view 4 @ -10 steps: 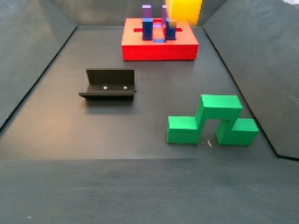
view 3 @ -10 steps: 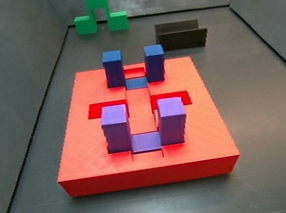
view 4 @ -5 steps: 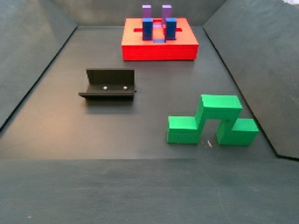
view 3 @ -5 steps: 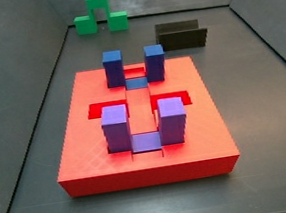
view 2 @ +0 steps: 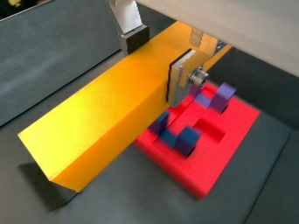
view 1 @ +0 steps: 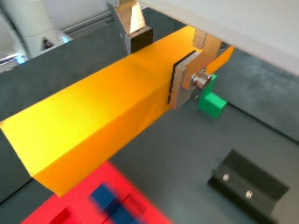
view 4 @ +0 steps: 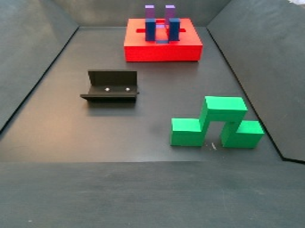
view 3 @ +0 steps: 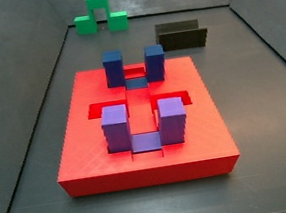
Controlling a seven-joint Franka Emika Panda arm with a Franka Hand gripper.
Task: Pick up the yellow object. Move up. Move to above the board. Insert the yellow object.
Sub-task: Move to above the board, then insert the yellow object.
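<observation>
gripper [view 2: 163, 54] clamped on the yellow bar [view 2: 111, 114], high above the red board [view 2: 222, 131] | pickup and lift look done | middle slot still empty, so insert's left

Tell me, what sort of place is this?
Probably a robot test bench or simulation: a bare dark walled floor holding only a red board, green blocks and a black bracket. In both wrist views, the end effector grips a yellow bar above them.
</observation>
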